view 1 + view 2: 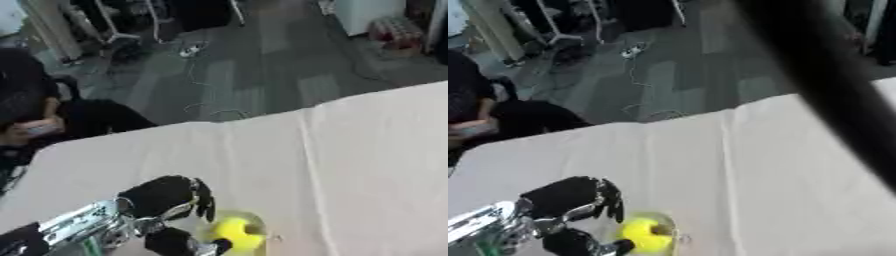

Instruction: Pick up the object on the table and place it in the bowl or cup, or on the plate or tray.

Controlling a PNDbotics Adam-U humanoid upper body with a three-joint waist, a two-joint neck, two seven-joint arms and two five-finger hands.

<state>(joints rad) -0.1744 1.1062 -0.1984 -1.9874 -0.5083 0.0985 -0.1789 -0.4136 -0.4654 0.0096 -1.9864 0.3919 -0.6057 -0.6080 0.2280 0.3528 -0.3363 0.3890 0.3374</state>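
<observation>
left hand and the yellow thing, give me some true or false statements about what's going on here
1. The left hand is beside the yellow object. True.
2. The yellow object lies far out at the middle of the table. False: it is at the near edge, inside a clear round container.
3. The table is covered in beige cloth. True.
4. The right hand is holding the yellow object. False: no right hand shows in either view; only a dark blurred bar crosses the right eye view.
5. The floor beyond the table is bright red. False: it is grey.
</observation>
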